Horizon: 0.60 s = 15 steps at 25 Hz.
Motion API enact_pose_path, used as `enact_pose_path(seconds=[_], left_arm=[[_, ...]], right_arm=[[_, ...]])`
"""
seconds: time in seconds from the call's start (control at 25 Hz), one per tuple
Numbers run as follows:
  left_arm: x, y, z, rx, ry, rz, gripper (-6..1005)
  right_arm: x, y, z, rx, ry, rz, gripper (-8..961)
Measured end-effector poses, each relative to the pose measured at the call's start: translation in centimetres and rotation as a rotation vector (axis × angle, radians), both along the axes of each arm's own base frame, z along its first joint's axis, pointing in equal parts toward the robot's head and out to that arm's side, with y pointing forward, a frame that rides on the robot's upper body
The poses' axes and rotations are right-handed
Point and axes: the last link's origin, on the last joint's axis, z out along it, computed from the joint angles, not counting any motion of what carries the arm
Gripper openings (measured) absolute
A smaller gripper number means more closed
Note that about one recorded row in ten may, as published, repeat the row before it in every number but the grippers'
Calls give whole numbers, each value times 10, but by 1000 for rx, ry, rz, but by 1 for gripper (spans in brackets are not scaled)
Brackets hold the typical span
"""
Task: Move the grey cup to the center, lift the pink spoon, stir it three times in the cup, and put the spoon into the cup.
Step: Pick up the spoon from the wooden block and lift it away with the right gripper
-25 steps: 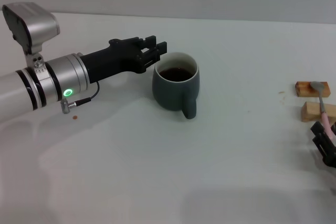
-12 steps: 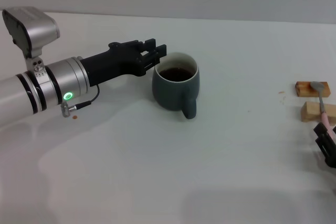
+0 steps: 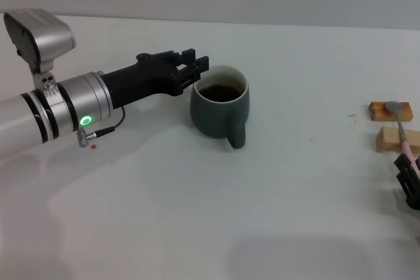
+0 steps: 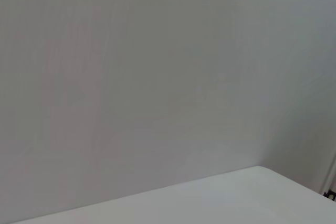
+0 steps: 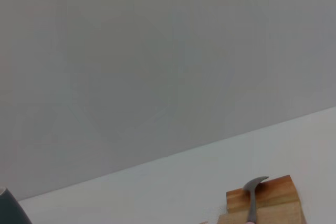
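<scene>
Reaching across the white surface (image 3: 197, 208), left pincer (image 3: 197, 69) at the rim of the grey cup (image 3: 220, 109) near mid-surface, fingers parted and gripping nothing, pink spoon (image 3: 401, 129) resting across two wooden blocks (image 3: 392, 139) by the right edge, right pincer (image 3: 409, 181) just below, its opening impossible to tell.

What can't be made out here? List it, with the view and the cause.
- Left gripper, head view: whether its fingers touch the grey cup; the cup's rim overlaps them.
- Right gripper, head view: cut off by the picture's edge.
- Pink spoon, head view: the handle's end runs behind the right gripper.
- Grey cup, right wrist view: only a sliver shows at the edge.
- Left wrist view: only wall and table.
</scene>
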Motion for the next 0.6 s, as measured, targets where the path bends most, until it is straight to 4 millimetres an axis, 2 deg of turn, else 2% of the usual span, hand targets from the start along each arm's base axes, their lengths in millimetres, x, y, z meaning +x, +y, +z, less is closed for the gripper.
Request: enact_pose_path(seconds=[0.36,0.6], left_arm=[[-2,0,1,3,4,5,346],[-3,0,2,4,6,7,346]], right_arm=[[-1,2,0,2,2,4,381],[-2,2,0,3,3,6,291]])
